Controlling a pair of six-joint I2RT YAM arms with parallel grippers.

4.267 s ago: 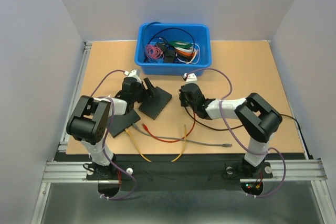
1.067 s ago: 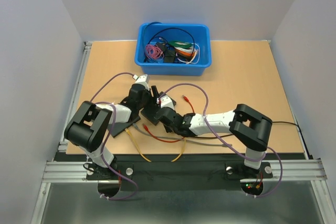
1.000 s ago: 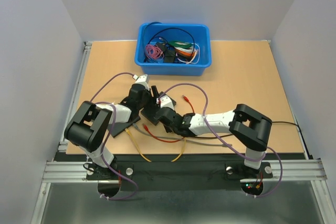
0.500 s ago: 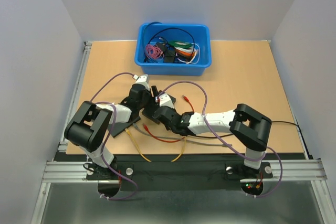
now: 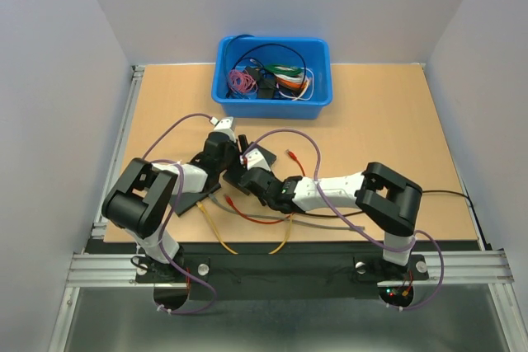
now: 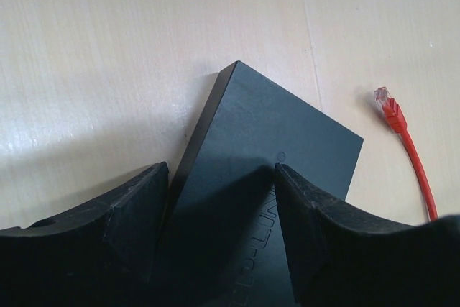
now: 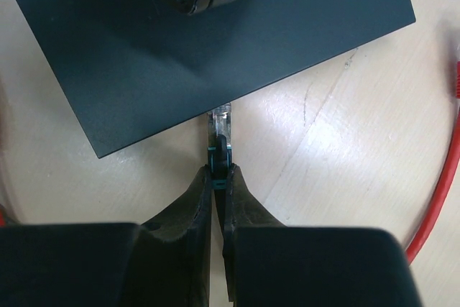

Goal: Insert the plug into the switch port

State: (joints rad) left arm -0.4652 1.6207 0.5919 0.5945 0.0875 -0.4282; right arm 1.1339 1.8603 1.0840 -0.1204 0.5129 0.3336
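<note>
1. Here's a pale wooden counter [image 5: 388,121] boxed in by plain grey walls. A blue plastic bin [image 5: 272,107] sits at the far side, stuffed with tangled cables.
2. Both arms lean in to the left of centre, and their heads almost meet over the flat black rectangular switch box [image 6: 287,141].
3. Left tool [image 6: 221,174]: its wrist camera has the two black fingers [image 6: 129,221] straddling the switch box. One is against the side face and the other is on the broad top, with the jaws part open.
4. The box's far corner points away across the wood.
5. Right tool [image 7: 220,172]: fingers pressed tight together, pinching the small clear plug with a teal band [image 7: 220,131] right at its back end.
6. Where's that plug? It points straight out from the fingertips, low over the counter, with its nose touching the near edge of the switch box [image 7: 215,41].
7. The edge hides any port, so I cannot tell whether the tip has gone in.
8. The right wrist view also catches the left tool at the top, sitting over the far part of the box.
9. A thin red cable [image 6: 413,156] lies on the counter just beside the box, its clear end [image 6: 381,95] loose and apart from it.
10. Nearer the arm bases, a yellow cable [image 5: 216,228] and a grey cable [image 5: 322,224] trail across the wood.
</note>
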